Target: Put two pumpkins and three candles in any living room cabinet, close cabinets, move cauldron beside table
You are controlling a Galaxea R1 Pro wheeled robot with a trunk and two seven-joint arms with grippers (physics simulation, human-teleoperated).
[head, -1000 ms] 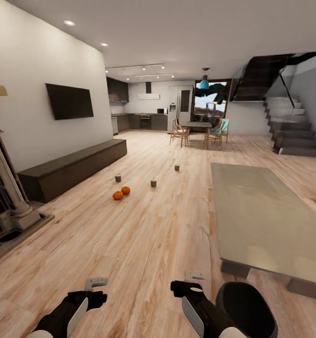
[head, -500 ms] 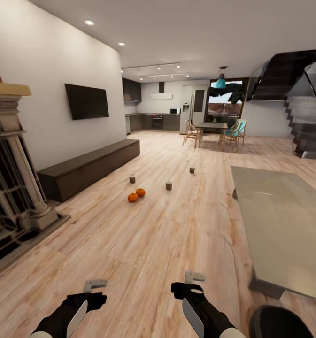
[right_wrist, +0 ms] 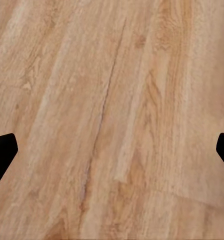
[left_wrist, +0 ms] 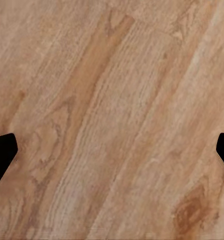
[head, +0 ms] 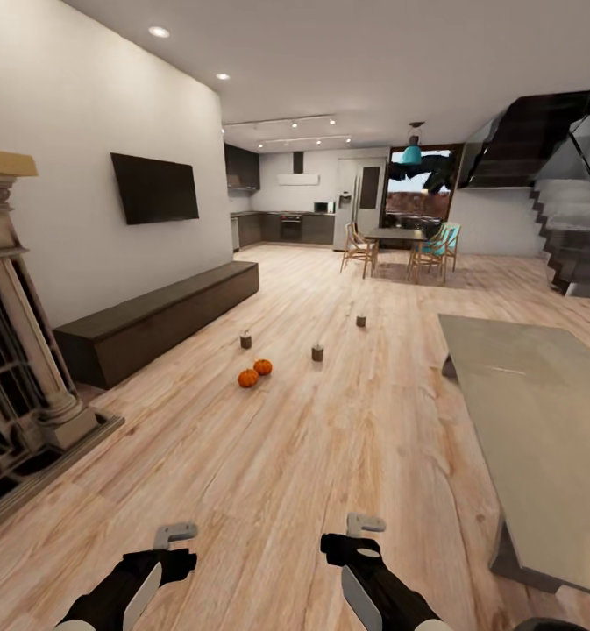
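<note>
Two small orange pumpkins point(head: 254, 372) sit touching each other on the wood floor point(head: 268, 456), well ahead of the robot, between the long dark-brown cabinet point(head: 154, 320) along the wall and the pale low counter point(head: 540, 412). Three short dark candles lie around them: one point(head: 245, 340) just beyond the pumpkins, one point(head: 317, 352) beside them toward the counter, one point(head: 361, 322) farther off. The cabinet's fronts look closed. The pumpkins look light and stiff but round, so they would likely roll under a glancing touch; a grip across the widest part from above seems safest. The candles, stubby and upright, should take a pinch around the sides, though they could tip if nudged. The left pincer point(head: 176, 531) and right pincer point(head: 365, 525) hang low over bare floor, well short of everything; in the wrist views the dark fingertips point(left_wrist: 1, 152) point(right_wrist: 1, 150) stand at opposite edges, so both are spread wide, holding and touching nothing.
</note>
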